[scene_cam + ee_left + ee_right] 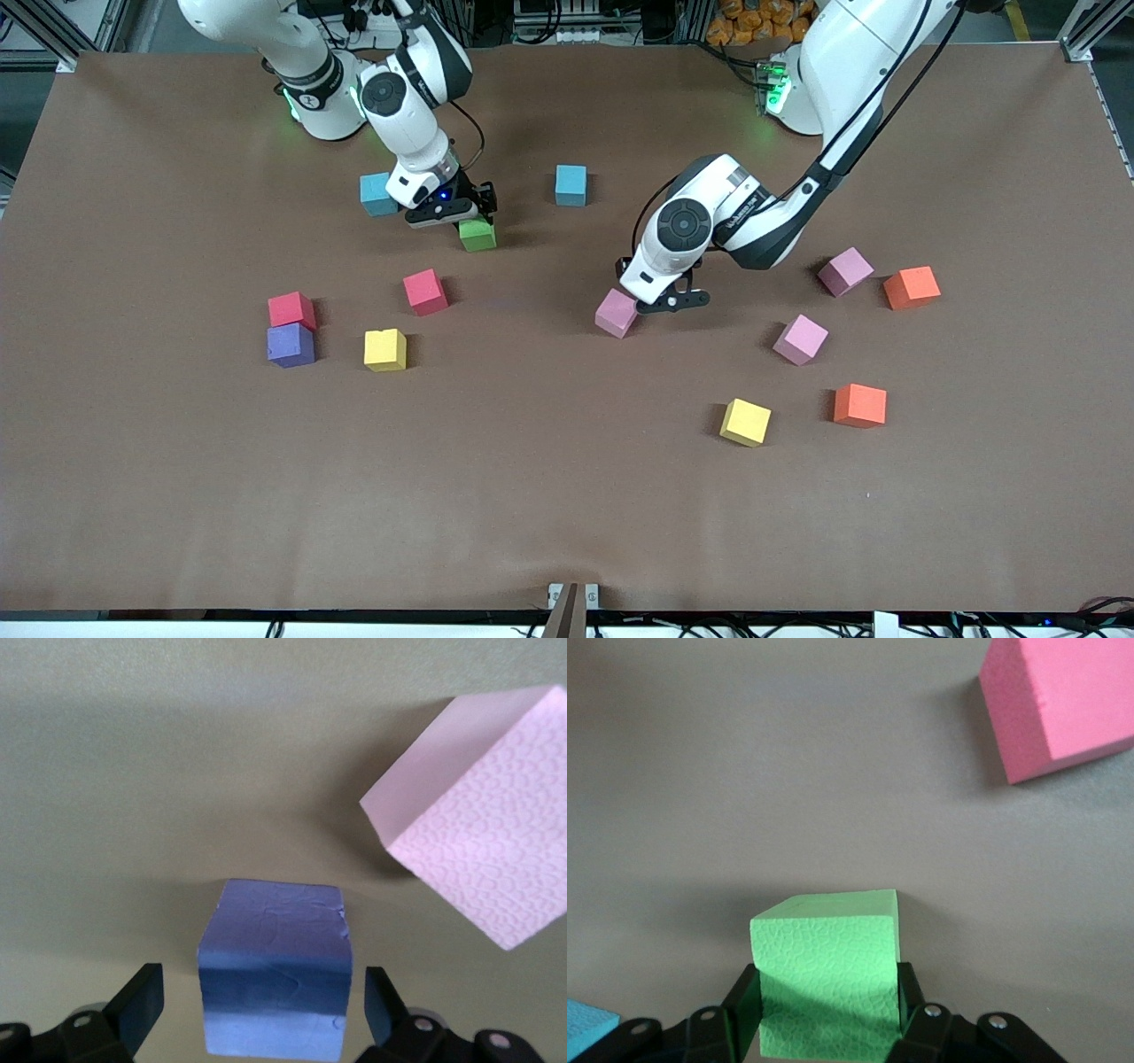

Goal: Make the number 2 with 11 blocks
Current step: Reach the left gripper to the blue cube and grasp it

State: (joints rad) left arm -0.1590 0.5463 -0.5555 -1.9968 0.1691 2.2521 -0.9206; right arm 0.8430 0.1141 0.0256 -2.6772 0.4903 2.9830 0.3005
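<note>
We're seeing brown bench (pixel 549 496): right tool (pixel 828 1014) clamping green block (pixel 828 983); left tool (pixel 266 1010) apart around blue-purple block (pixel 273 979).

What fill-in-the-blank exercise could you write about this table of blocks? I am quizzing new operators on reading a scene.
1. The right gripper clamps the green foam cube, while the left gripper has its fingers ___ around a bluish-purple foam cube.
2. Close beside that bluish-purple cube lies a ___ foam cube.
3. The number of orange foam cubes on the brown table is ___.

Missing words: open; pink; two.
</note>
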